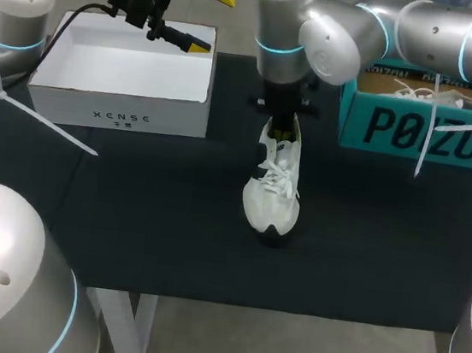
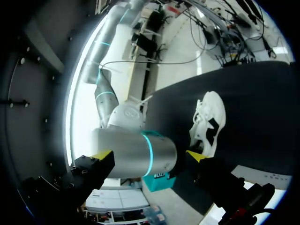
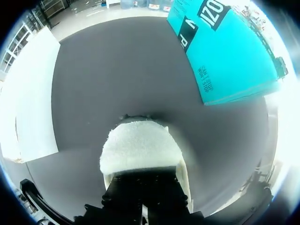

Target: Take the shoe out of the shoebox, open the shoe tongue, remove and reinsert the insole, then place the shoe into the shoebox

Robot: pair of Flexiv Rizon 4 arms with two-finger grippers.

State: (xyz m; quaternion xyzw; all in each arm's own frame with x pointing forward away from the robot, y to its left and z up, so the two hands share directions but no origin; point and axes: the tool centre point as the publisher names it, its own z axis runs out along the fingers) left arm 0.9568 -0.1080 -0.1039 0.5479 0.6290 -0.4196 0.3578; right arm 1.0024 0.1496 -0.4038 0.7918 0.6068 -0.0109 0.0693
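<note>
There are two shoes and two boxes. One white shoe stands in the middle of the surface, toe to 6 o'clock. The right arm comes down on its heel; I cannot tell if it grips.

Only the head view shows the second shoe, inside the teal shoebox at 2 o'clock. The white box is at 10 o'clock. The left fingers hang by its far corner, spread wide, holding nothing.

The left wrist view shows the shoe's side. The right wrist view looks down on its heel.

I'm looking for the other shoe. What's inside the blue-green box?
A white laced shoe shows above the teal box's front wall. That wall and my right arm cover the rest of the inside.
</note>
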